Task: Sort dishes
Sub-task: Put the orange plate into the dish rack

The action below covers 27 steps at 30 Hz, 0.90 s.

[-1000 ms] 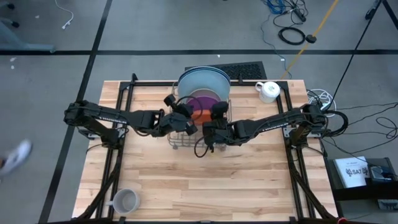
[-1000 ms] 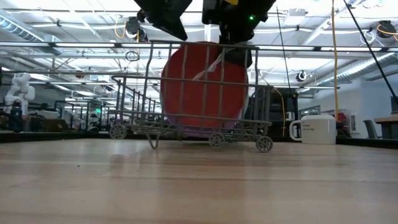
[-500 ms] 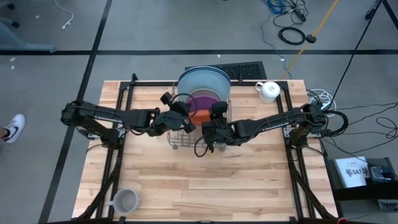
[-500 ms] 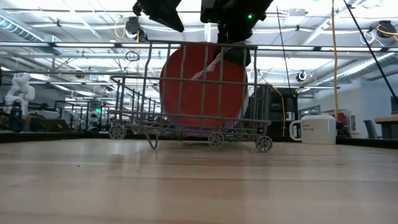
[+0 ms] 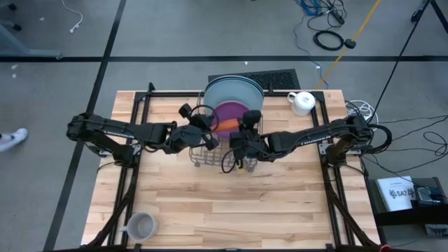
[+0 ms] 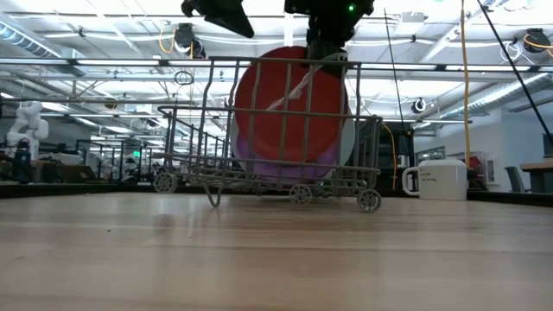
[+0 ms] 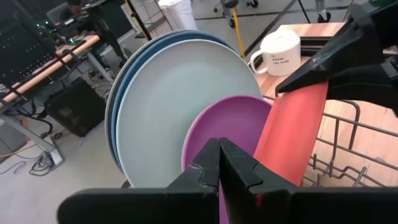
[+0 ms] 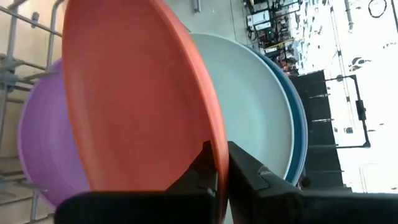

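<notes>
- Left wrist view: white mug (image 7: 280, 51) on the table carries dark print, too small to read
- Right gripper (image 8: 219, 163) reaches in over the wire rack (image 6: 259, 164), fingers clamped on the rim of the orange plate (image 8: 134, 93), which stands upright in the rack
- Purple plate (image 7: 227, 134) stands just behind it, then the light blue plate (image 7: 180, 99) and dark blue plate (image 7: 118, 102)
- Left gripper (image 7: 219, 163) hovers at the rack's left side, fingers pressed together, holding nothing

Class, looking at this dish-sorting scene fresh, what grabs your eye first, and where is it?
The orange plate stands upright at the front of the wire rack, mid-table, with the right gripper shut on its rim. Behind it stand a purple plate and larger light blue plates; the left gripper is shut beside them.
</notes>
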### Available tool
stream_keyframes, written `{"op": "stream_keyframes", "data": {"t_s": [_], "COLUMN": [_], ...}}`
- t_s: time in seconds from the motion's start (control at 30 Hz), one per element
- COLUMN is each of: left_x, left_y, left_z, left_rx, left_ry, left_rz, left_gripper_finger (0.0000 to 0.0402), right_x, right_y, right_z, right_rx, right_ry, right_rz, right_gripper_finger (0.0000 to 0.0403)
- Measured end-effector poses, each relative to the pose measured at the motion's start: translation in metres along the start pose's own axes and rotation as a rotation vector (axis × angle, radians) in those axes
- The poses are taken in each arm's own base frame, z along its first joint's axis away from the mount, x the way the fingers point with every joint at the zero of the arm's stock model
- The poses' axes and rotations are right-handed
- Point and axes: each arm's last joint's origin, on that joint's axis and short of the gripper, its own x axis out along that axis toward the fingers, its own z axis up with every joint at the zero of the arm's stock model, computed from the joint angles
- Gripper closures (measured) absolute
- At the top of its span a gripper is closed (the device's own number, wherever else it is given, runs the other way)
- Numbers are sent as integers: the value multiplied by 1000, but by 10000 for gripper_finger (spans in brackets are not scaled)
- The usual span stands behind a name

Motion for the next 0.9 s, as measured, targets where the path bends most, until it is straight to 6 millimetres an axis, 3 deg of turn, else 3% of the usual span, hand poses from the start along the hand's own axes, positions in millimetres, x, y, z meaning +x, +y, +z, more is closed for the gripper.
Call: {"op": "stream_keyframes", "data": {"t_s": [0.4, 0.9], "left_x": [0, 0], "left_y": [0, 0], "left_z": [0, 0], "left_rx": [1, 2], "left_ry": [1, 2], "left_rz": [0, 0], "left_gripper_finger": [398, 398], "right_x": [-2, 2], "right_y": [-3, -35], "right_z": [4, -14], "right_rx": [137, 506], "right_ry": [-48, -15], "right_rz": [37, 131], "right_gripper_finger": [399, 399]}}
